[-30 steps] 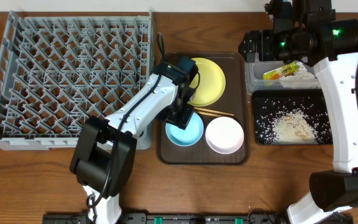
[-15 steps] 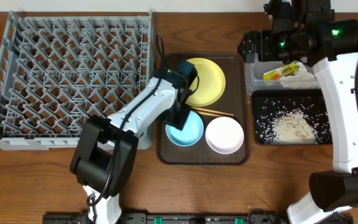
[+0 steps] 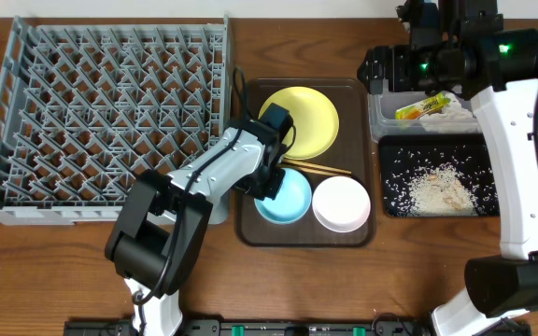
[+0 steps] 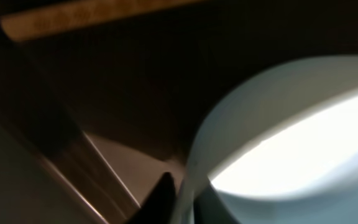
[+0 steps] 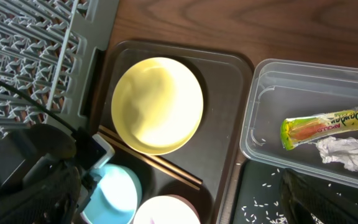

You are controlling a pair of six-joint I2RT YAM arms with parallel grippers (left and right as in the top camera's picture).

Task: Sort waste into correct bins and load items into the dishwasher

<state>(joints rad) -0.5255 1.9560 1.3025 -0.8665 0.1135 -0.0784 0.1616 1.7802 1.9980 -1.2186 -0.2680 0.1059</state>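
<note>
Found left gripper [image 3: 271,179] pinched narrow, seemingly on rim of light blue bowl [image 3: 290,199], on brown tray [image 3: 358,103] just beside white bowl [image 3: 341,203]. Judged bowl light, stiff, slick, chippable; thin rim best hold.

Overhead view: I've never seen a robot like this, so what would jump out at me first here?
The big grey dish rack fills the left of the picture. In the middle, the left gripper reaches onto a brown tray and pinches the rim of a light blue bowl, which sits beside a yellow plate and a white bowl. At right, rice scraps lie scattered in a black tray.
</note>
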